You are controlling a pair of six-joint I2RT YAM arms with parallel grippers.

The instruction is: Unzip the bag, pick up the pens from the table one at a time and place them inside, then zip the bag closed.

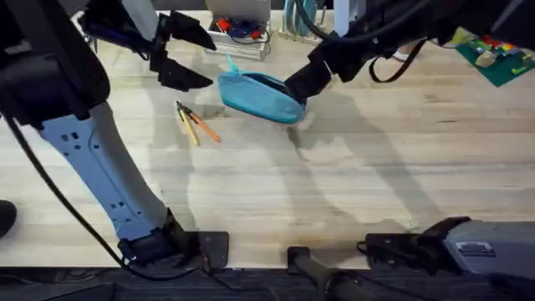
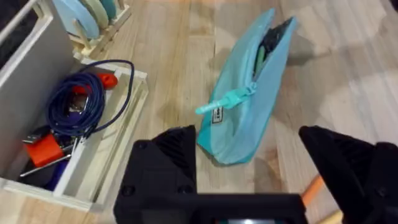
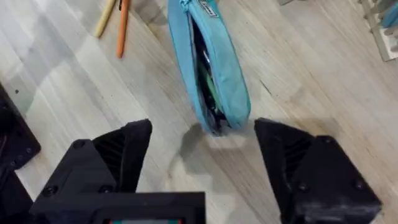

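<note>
Overhead: one bag (image 1: 259,96) (unzipped), two pens (image 1: 196,124).

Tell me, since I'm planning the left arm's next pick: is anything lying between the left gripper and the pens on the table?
Nothing visible does. In the overhead view the left gripper, open, hangs beyond the pens, with bare table between them. The bag lies off to the side, unzipped, out of that path.

cluttered far edge of a pale plank tabletop

light wooden tabletop (image 1: 351,176) with visible grain, crossed by soft shadows. white open tray (image 2: 118,134) at the back edge holding a coiled blue cable (image 2: 78,102) and orange bits. green building-block baseplate (image 1: 500,57) at the far right corner.
</note>
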